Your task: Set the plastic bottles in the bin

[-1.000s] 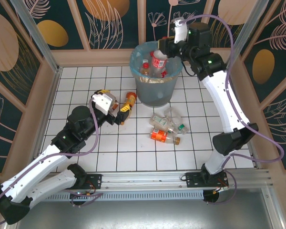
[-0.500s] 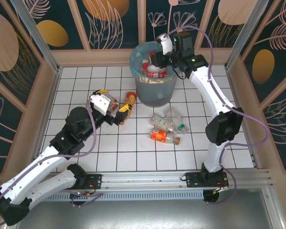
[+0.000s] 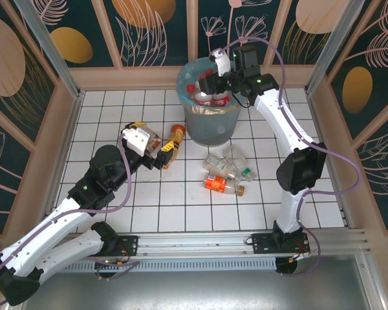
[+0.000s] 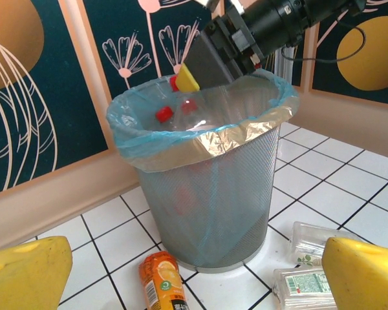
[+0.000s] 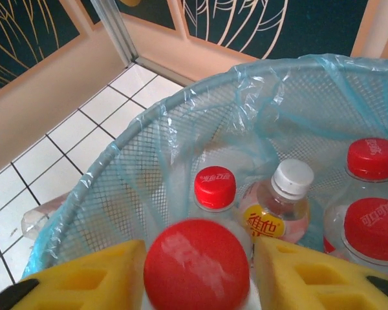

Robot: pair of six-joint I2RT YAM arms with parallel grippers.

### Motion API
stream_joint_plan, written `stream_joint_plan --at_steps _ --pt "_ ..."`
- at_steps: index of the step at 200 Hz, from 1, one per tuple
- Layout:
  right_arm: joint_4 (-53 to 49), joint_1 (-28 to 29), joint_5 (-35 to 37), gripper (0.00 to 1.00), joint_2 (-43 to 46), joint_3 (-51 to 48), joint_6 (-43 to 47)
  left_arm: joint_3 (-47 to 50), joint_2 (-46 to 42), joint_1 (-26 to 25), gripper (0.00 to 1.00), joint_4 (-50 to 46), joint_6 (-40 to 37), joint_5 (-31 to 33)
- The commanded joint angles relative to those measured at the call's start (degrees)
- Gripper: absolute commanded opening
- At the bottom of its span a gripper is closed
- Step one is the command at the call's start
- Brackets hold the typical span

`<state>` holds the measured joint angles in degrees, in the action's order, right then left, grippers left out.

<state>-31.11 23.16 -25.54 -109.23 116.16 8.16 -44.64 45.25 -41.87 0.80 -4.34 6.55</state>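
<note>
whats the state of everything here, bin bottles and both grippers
bin: upright, bag-lined, several bottles inside
left gripper: open, empty
right gripper: pads flanking a red-capped bottle, grip unclear
red-capped bottle: cap up, over the bin's mouth
orange bottle: lying beside the bin's base
floor bottles: lying clustered, not yet binned

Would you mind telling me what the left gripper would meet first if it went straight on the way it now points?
Probably the bin just ahead of the left gripper, with the orange-labelled bottle lying below its path.

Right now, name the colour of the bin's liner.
Translucent light blue liner, best in left wrist view.
</note>
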Motion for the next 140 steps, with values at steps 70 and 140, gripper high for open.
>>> stream_joint_plan --at_steps 70,140 --pt "4.8 2.6 0.1 0.49 -0.3 7.7 -3.0 -0.2 0.1 -0.1 0.98 0.7 -1.1 1.3" --pt "-11.2 5.0 -0.2 0.17 -16.6 30.5 -4.1 0.7 -1.0 0.0 0.99 0.5 -0.6 1.6"
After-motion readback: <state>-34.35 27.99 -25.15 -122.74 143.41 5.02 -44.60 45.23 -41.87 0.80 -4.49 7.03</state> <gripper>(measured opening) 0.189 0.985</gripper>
